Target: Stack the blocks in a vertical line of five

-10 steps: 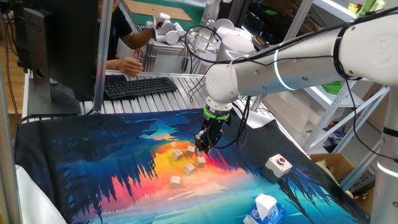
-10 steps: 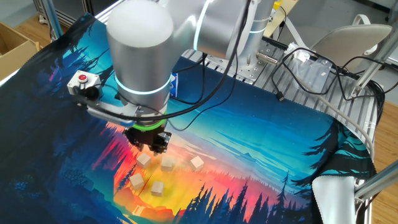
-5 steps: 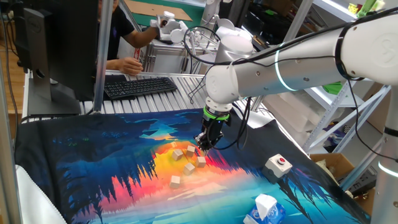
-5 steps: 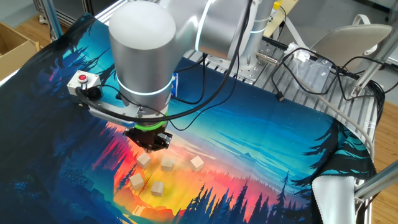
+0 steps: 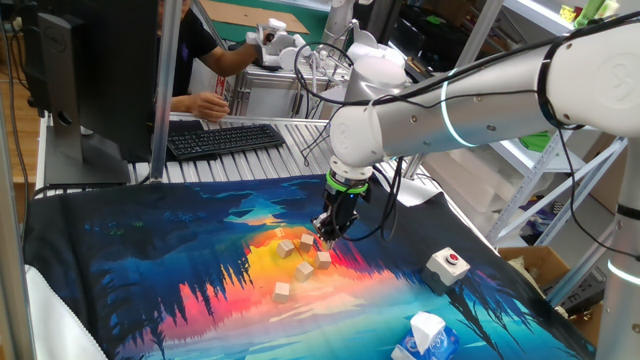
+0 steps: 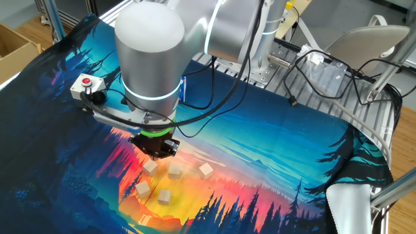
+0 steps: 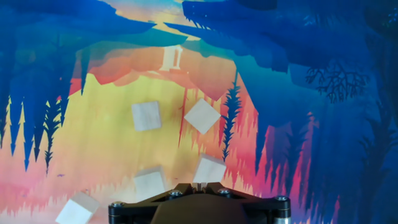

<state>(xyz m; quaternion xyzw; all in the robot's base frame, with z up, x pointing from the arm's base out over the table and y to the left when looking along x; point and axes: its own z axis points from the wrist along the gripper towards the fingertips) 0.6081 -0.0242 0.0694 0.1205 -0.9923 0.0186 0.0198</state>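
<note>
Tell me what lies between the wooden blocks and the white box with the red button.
Nothing but bare printed cloth between the nearest block and the box, seen in one fixed view.

Pale matt wooden blocks (image 7: 146, 116), printed cloth mat (image 5: 150, 270) with soft creases, glossy white plastic arm shell (image 5: 470, 95), matt black gripper (image 5: 327, 236), ribbed metal table (image 5: 250, 160)

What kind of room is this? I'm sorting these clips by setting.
Most likely a robotics lab or workshop bench: a robot arm works over a printed mat, a person sits at a keyboard behind it, and metal frames and cardboard boxes stand around.
</note>
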